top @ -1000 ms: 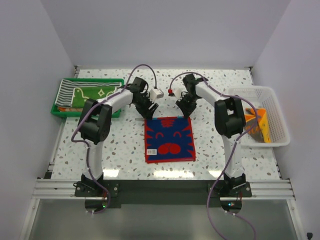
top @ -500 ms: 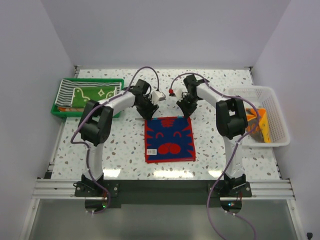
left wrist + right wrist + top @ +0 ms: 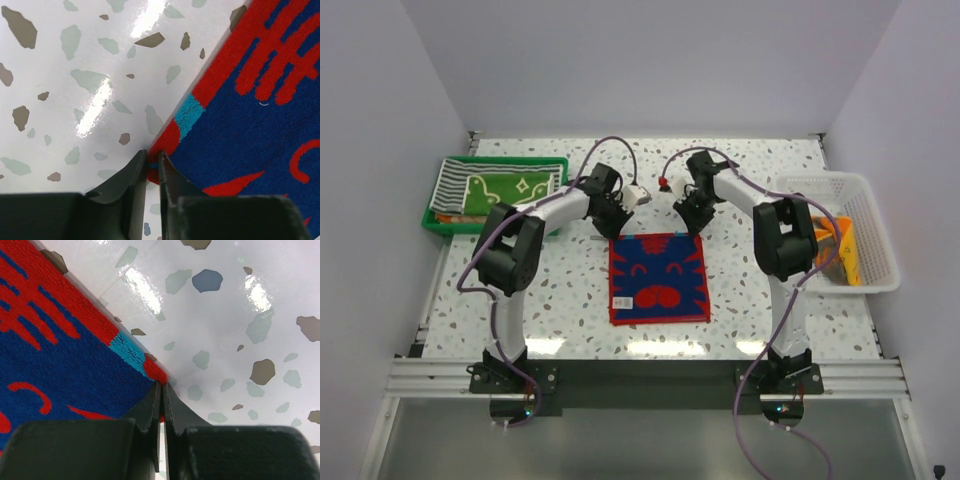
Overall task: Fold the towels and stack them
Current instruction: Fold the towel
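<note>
Claw L (image 3: 152,157): closing down onto towel (image 3: 660,280) far-L corner, cloth betw. fingers. Claw R (image 3: 161,387): already clamping shut on far-R corner. Lying flat mid-tabletop (image 3: 560,290); prob. setting up first fold twd near edge.

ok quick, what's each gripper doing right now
Left gripper: closed on a far corner of the red and blue towel.
Right gripper: closed on its other far corner.

Speckled table (image 3: 560,290), red-and-blue towel (image 3: 658,280), green tray (image 3: 445,227), white basket (image 3: 850,286)
</note>
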### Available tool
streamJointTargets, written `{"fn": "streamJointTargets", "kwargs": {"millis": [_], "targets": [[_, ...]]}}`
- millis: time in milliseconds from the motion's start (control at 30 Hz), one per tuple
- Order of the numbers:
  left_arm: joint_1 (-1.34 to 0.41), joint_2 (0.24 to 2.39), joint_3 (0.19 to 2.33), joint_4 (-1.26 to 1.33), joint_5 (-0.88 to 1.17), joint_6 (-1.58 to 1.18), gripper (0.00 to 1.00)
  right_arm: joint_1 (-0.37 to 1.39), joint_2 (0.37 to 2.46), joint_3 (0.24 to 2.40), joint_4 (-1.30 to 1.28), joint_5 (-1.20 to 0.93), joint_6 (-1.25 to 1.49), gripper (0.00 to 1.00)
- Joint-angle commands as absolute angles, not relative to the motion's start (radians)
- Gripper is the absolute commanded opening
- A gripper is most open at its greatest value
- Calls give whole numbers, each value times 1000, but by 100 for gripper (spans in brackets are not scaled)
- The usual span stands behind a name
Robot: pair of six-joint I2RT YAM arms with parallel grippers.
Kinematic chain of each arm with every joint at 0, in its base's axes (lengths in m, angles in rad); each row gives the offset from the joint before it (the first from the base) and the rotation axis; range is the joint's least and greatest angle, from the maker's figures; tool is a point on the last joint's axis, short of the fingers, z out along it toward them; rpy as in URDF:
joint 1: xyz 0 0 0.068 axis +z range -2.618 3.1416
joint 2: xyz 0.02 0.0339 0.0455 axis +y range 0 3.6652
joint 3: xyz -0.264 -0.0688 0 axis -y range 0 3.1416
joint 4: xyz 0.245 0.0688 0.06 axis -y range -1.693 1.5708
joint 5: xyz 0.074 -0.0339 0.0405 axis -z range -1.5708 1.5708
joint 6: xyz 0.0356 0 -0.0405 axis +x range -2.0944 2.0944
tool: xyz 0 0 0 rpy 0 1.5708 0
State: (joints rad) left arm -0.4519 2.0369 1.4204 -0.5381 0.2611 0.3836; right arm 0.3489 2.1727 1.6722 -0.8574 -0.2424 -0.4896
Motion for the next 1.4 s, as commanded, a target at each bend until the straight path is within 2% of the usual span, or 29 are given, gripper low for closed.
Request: {"fn": "streamJointTargets", "kwargs": {"millis": [0, 33, 67, 100, 367, 733, 1100, 1367], "targets": [[-459, 2146, 1345, -739, 268, 357, 17, 345, 2192, 1631, -853, -144, -468, 0], [-459, 2160, 1362, -744, 271, 365, 15, 345, 2186, 1635, -850, -141, -460, 0], [-457, 2166, 1370, -753, 276, 368, 5, 344, 2183, 1638, -848, -143, -457, 0], [-457, 2171, 1376, -758, 296, 373, 0, 345, 2177, 1640, -844, -144, -454, 0], [-436, 2140, 1491, -735, 322, 407, 0, 345, 2094, 1669, -798, -167, -410, 0], [-428, 2002, 1525, -588, 186, 405, 0, 347, 1979, 1651, -756, -86, -365, 0], [-449, 1734, 1304, -514, 153, 266, 0, 356, 1773, 1485, -726, -22, -299, 0], [-497, 1562, 1145, -543, 173, 97, 0, 393, 1634, 1310, -710, -6, -106, 0]]}}
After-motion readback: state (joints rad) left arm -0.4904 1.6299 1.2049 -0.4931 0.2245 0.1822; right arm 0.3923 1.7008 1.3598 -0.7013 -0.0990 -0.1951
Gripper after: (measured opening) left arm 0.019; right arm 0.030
